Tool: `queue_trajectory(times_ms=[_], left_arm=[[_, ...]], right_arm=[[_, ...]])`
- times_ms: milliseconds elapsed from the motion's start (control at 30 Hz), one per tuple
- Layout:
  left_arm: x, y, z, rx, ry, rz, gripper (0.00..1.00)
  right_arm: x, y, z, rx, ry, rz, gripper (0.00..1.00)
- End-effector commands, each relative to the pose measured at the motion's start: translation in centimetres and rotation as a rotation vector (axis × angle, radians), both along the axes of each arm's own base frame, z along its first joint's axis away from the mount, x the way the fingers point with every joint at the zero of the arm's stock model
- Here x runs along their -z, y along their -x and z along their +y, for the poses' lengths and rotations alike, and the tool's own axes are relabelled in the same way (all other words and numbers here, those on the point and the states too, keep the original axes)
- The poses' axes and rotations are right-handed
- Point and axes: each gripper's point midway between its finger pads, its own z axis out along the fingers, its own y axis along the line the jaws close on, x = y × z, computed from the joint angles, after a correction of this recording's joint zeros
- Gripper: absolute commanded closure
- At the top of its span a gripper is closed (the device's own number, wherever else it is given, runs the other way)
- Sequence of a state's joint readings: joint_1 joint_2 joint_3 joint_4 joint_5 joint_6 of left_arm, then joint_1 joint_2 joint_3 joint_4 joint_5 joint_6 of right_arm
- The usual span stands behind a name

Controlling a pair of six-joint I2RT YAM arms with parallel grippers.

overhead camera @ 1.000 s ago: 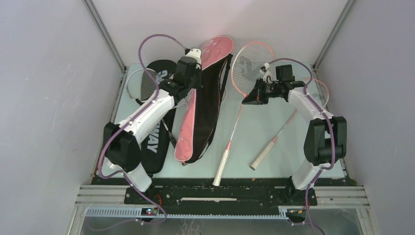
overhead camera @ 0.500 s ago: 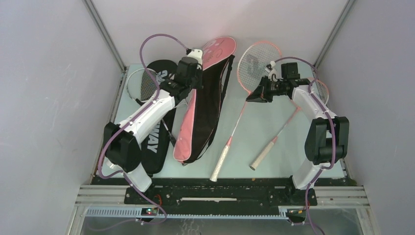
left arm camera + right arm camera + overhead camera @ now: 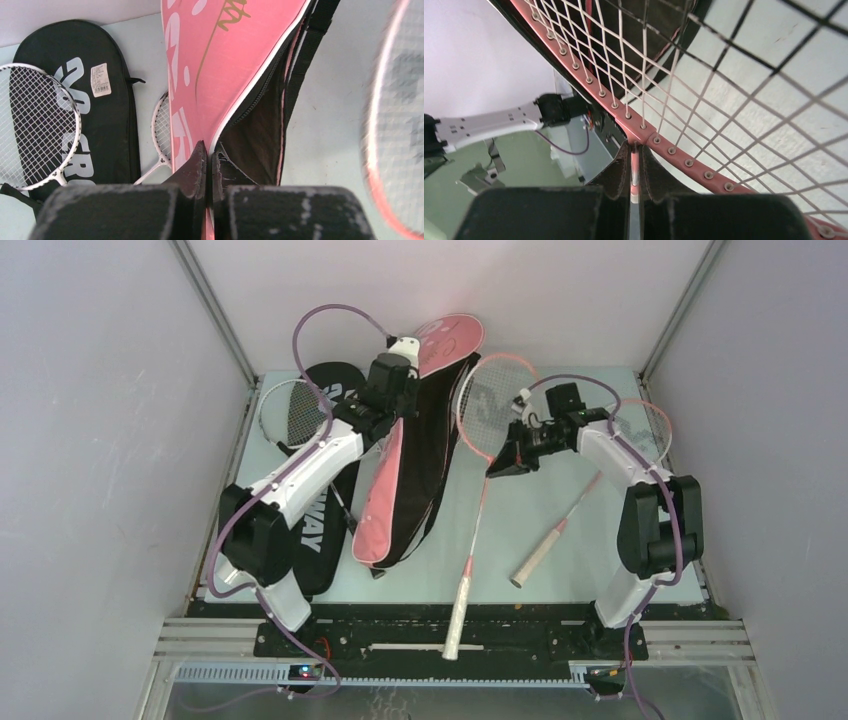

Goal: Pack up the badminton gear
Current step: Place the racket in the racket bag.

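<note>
My left gripper (image 3: 386, 426) is shut on the edge of the pink racket cover (image 3: 384, 502), holding its flap up so the dark inside (image 3: 255, 145) shows; its jaws pinch the pink edge in the left wrist view (image 3: 210, 161). My right gripper (image 3: 504, 462) is shut on the shaft of a pink racket (image 3: 488, 405), just below the head (image 3: 634, 170). That racket's head sits beside the open cover and its white handle (image 3: 457, 625) reaches past the table's front edge. No shuttlecocks or white tube show.
A second pink racket (image 3: 560, 530) lies at the right, its head under my right arm. A black CROSSWAY cover (image 3: 318, 532) lies at the left with a white-framed racket (image 3: 290, 412) on it. Another white racket head (image 3: 161, 131) pokes out beside the pink cover.
My right gripper has swung the pink racket left, towards the open pink cover, and its handle now points over the front edge. The left gripper has held the cover's edge almost in place.
</note>
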State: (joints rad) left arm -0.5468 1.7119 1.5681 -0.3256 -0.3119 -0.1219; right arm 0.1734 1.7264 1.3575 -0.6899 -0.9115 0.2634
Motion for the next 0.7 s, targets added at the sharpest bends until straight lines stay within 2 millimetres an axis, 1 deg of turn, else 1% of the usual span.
queue_trajectory(times_ms=[0,167,333,433,667], left_arm=[[-6.7,-1.0,-1.3,0.003,0.06,-0.165,1.0],[-6.3,-0.3,-2.2,0.024,0.06,-0.152,1.0],[-4.5,0.7,-3.5,0.059,0.078,-0.102,1.0],[-3.4,1.5,-4.3,0.083,0.095,-0.068,1.0],[0.1,3.8,-6.5,0.139,0.102,0.015,1.0]], right_arm=[[0.4,3.1,2.2,-0.117,-0.005,0.02,1.0],[2.0,4.0,4.0,-0.172,0.017,0.046,1.0],[3.6,4.4,5.7,-0.208,0.034,0.077,1.0],[4.3,4.1,6.4,-0.216,0.044,0.088,1.0],[4.5,2.6,7.7,-0.209,0.085,0.057,1.0]])
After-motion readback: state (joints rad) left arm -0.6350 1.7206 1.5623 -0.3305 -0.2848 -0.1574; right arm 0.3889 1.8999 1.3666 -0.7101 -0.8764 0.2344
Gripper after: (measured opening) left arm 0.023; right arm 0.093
